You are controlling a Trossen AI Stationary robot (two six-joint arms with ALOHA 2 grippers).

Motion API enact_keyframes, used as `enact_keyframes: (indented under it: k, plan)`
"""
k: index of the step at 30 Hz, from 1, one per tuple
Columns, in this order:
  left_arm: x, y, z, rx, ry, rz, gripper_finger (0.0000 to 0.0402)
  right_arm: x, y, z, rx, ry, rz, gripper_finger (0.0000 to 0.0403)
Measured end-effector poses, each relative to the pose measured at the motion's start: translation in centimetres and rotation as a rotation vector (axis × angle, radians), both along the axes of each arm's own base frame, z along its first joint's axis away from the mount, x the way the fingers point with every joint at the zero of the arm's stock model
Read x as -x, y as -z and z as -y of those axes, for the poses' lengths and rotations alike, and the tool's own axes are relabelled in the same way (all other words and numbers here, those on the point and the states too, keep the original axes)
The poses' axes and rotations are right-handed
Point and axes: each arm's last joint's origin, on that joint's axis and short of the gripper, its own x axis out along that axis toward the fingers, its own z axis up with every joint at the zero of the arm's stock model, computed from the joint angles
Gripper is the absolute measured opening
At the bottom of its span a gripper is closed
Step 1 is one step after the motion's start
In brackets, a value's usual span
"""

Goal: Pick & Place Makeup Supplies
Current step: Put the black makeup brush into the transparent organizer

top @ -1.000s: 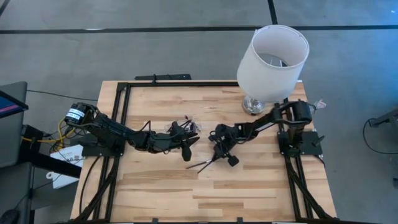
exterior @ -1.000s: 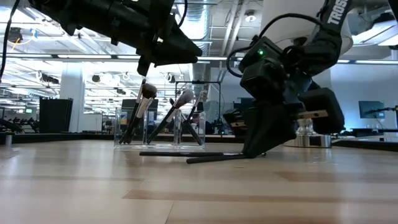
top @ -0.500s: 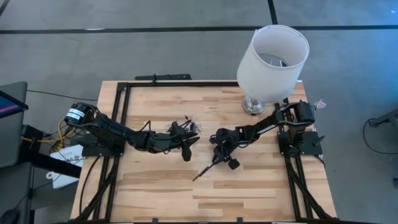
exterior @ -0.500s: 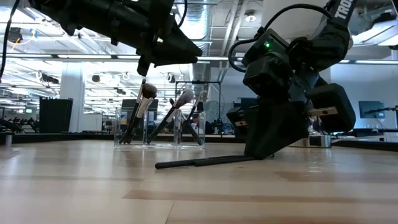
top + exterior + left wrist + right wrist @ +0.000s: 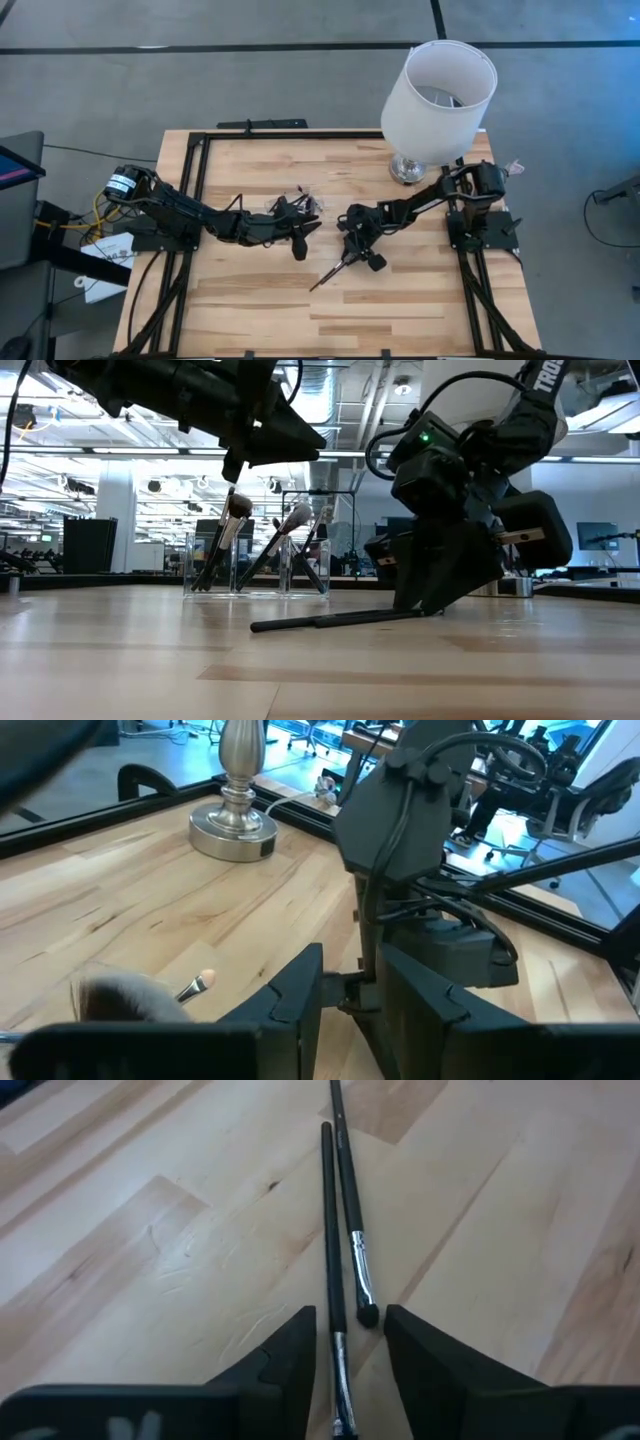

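Observation:
Two thin black makeup brushes (image 5: 328, 1230) lie side by side on the wooden table, seen as one dark line in the high view (image 5: 328, 273) and the low view (image 5: 330, 620). My right gripper (image 5: 350, 1325) stands open just over their bristle ends. One brush's silver ferrule (image 5: 340, 1365) runs between its fingers, and I see no contact. My left gripper (image 5: 300, 243) hovers open above the table's middle, beside a clear organizer (image 5: 255, 565). Several other brushes (image 5: 232, 525) stand on their handle ends in the organizer, leaning on its walls.
A lamp with a white shade (image 5: 438, 95) stands on its silver base (image 5: 232, 830) at the far right. A black frame rail (image 5: 200, 190) runs along the table's sides. Bare wood (image 5: 260, 310) lies toward the near edge.
The two brushes under my right gripper lay crossed a second ago. They now lie together in one line, with their handle ends swung toward the table's near edge. My left arm has kept still.

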Motion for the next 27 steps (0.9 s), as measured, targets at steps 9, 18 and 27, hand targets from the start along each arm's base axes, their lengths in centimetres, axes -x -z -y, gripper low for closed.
enact_keyframes:
  k: [9,18,27]
  plan:
    - [0.0,0.0,0.0,0.000,0.000,0.000,0.0094,1.8,-2.6,0.1,0.034,0.026,-0.092,0.0118]
    - [0.0,0.0,0.0,0.008,-0.002,0.006,0.0094,1.3,0.5,0.1,-0.013,0.011,0.091,0.0118]
    - [0.0,-0.1,-0.1,0.005,-0.005,0.007,0.0094,1.0,3.2,-0.5,-0.079,-0.011,0.125,0.0114]
